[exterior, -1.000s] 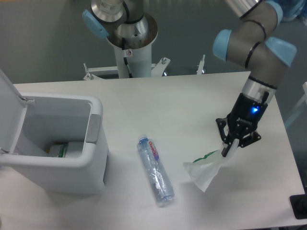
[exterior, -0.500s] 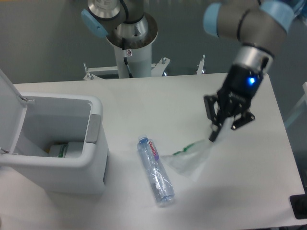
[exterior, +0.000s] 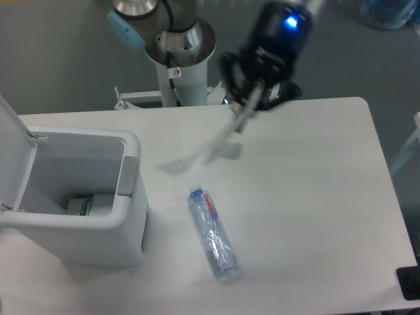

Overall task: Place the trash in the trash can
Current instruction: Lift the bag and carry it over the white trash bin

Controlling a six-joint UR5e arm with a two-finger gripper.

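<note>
The gripper (exterior: 252,98) is smeared by motion blur above the far edge of the table (exterior: 315,197), so its fingers are hard to separate; it seems clenched on the top of the clear plastic bag (exterior: 203,152), which streams down and to the left from it as a pale, nearly see-through streak. The bag's green strip cannot be made out in the blur. A blue light glows on the wrist (exterior: 289,21), and the arm above it is cut off by the top of the picture.

The plastic bottle (exterior: 212,233) lies on its side near the middle of the table's near half, cap toward the far edge, red-and-blue label just behind the cap. The trash can (exterior: 128,223) stands at the left edge, lid (exterior: 10,147) swung up and partly out of view; something with green on it lies in its bottom, too hidden to name. The robot's base column (exterior: 178,65) rises beyond the far edge. A dark object (exterior: 408,283) is clipped at the near right corner.
</note>
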